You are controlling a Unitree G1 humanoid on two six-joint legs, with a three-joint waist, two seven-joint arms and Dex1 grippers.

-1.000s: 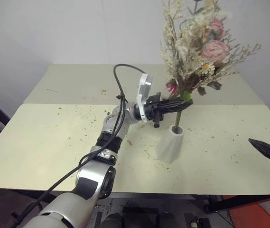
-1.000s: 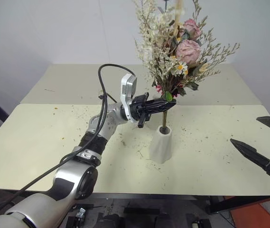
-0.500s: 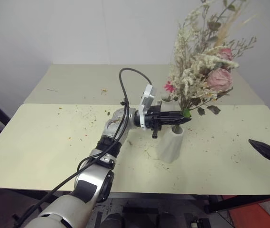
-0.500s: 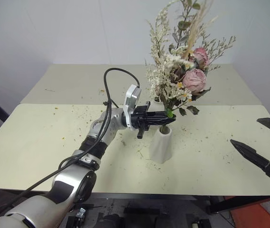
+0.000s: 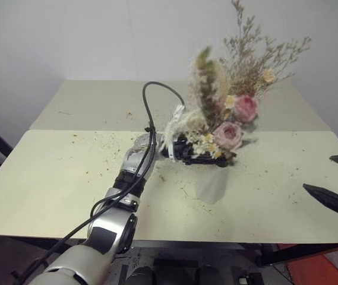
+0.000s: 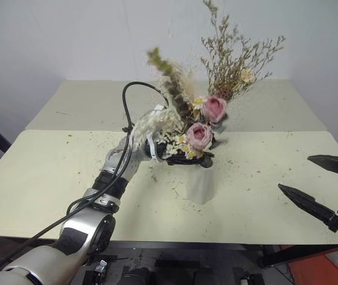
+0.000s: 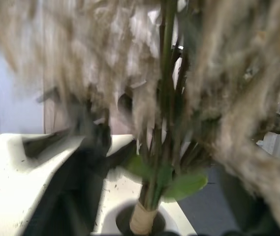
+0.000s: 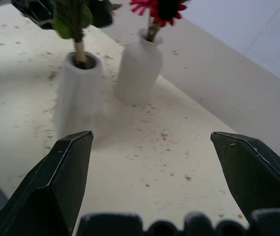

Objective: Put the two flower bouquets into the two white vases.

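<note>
A pale cream surface, built of two panels meeting at a seam and backed by a plain white wall, was strewn with small dried plant crumbs, thickest around the middle of the frame. A black cable looped up over the left forearm, and an orange patch of floor showed at the lower right corner. In the head views the fuller bouquet of cream flowers, green leaves and pink roses spread across the centre and upper right, its blooms hanging low and hiding most of the left jaws and the mouth of the tapered cone vase beneath them. The left wrist view showed its bound stem end sitting in that vase's opening, with the stems rising between the blurred black fingers; whether those jaws were released or clenched on the stems could not be told. In the right wrist view the bottle-shaped vase stood just behind the cone vase, apart from it, already carrying the slim bouquet's stem and magenta daisy. The right jaws hung spread wide and empty at the lower right of the frame, well apart from both vases.
</note>
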